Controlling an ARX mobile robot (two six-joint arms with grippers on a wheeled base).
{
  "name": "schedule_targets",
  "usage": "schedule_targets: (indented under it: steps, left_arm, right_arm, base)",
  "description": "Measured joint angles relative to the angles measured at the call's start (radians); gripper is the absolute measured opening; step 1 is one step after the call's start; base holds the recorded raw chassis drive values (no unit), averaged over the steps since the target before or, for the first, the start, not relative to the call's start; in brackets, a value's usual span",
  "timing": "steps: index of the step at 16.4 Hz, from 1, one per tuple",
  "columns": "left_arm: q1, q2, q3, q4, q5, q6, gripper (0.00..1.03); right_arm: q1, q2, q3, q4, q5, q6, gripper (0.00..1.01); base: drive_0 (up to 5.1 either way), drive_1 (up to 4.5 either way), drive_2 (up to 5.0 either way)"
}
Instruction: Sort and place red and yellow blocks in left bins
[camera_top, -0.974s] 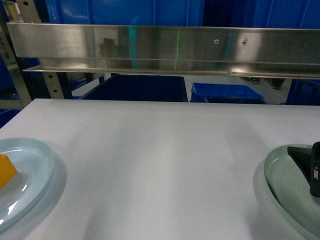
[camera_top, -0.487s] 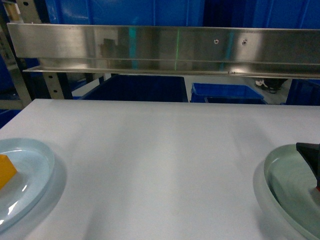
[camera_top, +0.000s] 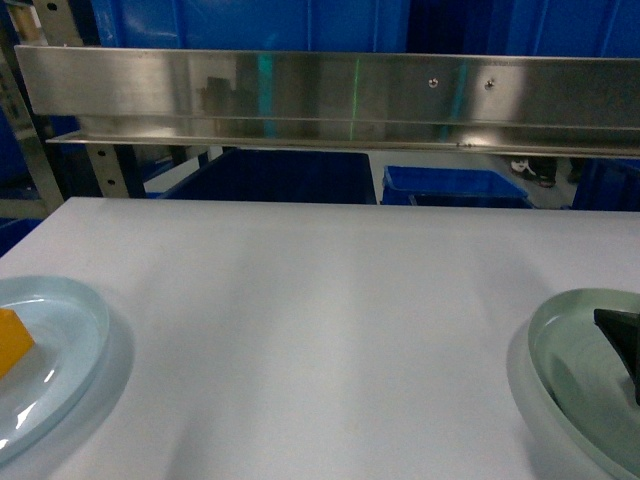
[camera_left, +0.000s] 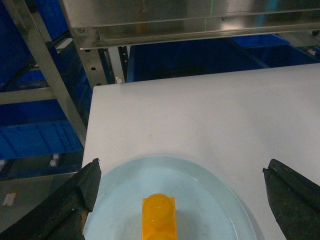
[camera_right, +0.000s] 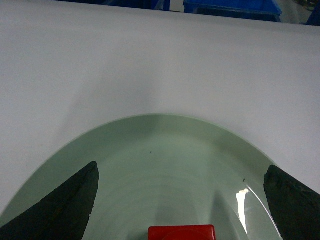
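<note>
The right gripper (camera_right: 181, 200) is at the 4 o'clock edge of the head view, partly over the green plate — a second ago it was already there. Its jaws are spread around the red block (camera_right: 181, 233), not yet gripped. The left gripper (camera_left: 181, 200), also spread, hangs over the yellow block (camera_left: 159, 219) on the pale blue plate (camera_left: 220, 180). Neither block has reached a blue bin (camera_top: 455, 185).

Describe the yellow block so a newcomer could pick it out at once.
Start at the white table and go to its left edge, where a pale blue plate sits. The yellow block lies on that plate, between the open left gripper fingers. It is orange-yellow with a stud on top; the other block, on the green plate, is red.
</note>
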Motion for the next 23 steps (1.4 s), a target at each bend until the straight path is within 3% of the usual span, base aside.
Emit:
schedule_targets:
  steps: [23]
  left_arm:
    - [0.000, 0.000, 0.000, 0.000, 0.000, 0.000, 0.98]
  right_arm:
    - [0.033, 0.059, -0.046, 0.103, 0.068, 0.042, 0.98]
  base:
    - [0.0, 0.00, 0.0]
